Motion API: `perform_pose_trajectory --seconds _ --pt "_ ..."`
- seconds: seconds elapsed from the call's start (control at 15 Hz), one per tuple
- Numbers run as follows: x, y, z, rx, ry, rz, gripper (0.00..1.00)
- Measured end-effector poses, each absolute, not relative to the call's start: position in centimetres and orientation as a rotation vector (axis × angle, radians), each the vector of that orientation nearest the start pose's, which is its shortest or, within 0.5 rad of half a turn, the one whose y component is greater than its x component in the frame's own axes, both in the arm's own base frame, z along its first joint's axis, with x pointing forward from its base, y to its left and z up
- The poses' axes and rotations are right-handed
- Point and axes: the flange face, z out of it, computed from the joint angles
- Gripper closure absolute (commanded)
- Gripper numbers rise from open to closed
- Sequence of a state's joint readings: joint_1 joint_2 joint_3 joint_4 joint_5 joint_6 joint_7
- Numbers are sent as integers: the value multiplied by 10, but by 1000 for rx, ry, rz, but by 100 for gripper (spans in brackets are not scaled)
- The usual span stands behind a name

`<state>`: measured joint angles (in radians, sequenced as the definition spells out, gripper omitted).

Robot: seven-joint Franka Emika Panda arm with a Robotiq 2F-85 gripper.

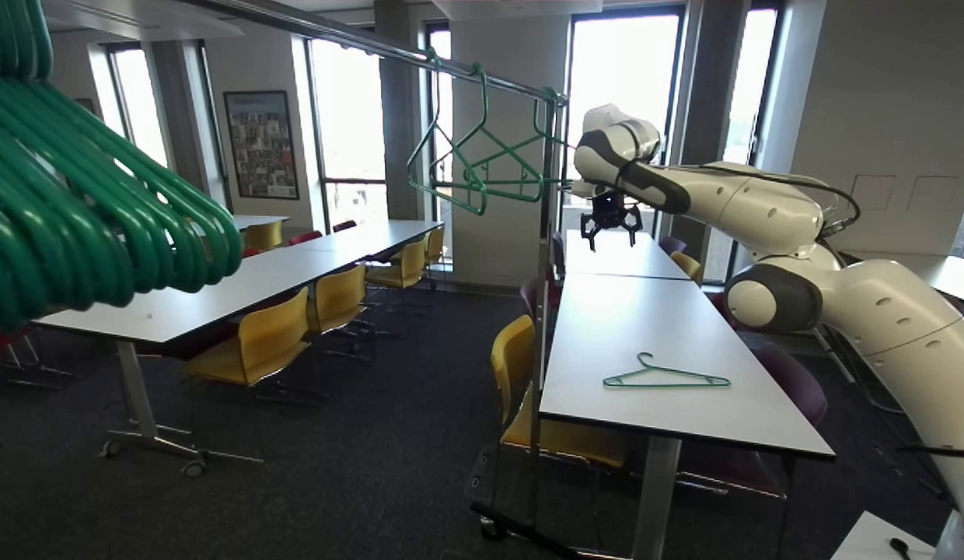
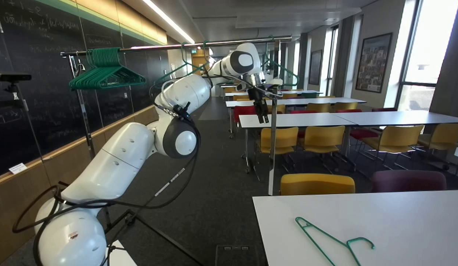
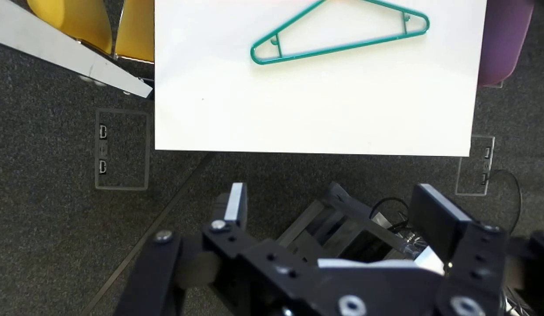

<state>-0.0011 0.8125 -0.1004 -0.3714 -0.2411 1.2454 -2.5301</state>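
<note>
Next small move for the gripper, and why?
Probably shift the open gripper across toward the green hanger before lowering. In the wrist view, its jaws stand apart, holding nothing, and appear against the floor just off the edge of the table, while the hanger lies flat on the table, untouched.

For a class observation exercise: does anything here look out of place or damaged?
One green clothes hanger lies on the white table, while the other hangers hang from the metal rail, so it seems out of place. No damage shows.
</note>
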Motion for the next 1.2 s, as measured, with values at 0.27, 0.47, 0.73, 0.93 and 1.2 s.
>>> perform_pose_trajectory --seconds 0.27,0.47,0.73,0.93,1.2 --pt "708 -53 600 1096 2791 -386 0" --pt "709 -53 596 1097 2795 -390 0" --pt "713 -54 591 1064 2804 -395 0" --pt "734 -54 564 928 2824 -393 0" --pt "767 -9 497 729 2864 -408 0"
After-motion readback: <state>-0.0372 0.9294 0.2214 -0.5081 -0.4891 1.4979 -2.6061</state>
